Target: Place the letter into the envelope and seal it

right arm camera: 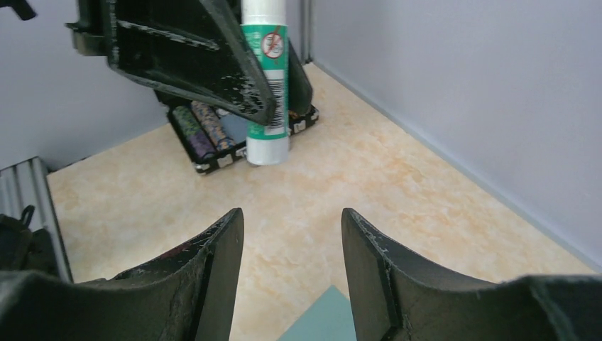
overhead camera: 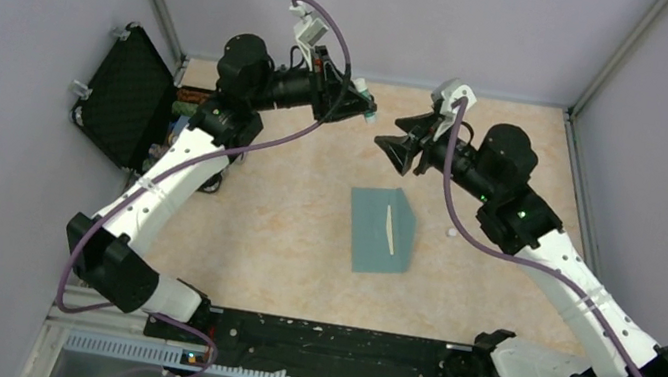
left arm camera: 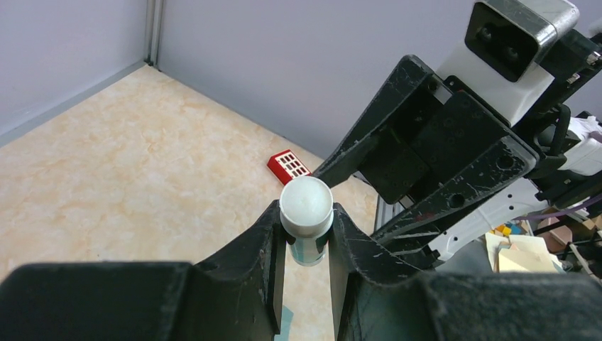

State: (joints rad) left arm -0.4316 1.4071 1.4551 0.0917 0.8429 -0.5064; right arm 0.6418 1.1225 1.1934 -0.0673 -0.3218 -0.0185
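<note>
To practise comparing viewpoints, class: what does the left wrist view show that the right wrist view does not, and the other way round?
Only the left wrist view: a small red gridded block lying near the wall, and the white end face of the glue stick.
Only the right wrist view: the stick's green printed label, and a case holding coloured chips behind it.
Both: the glue stick clamped in the left pincer, the open, empty right pincer, and the beige table.

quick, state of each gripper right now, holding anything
left gripper: shut on the white glue stick with a green label
right gripper: open, holding nothing
</note>
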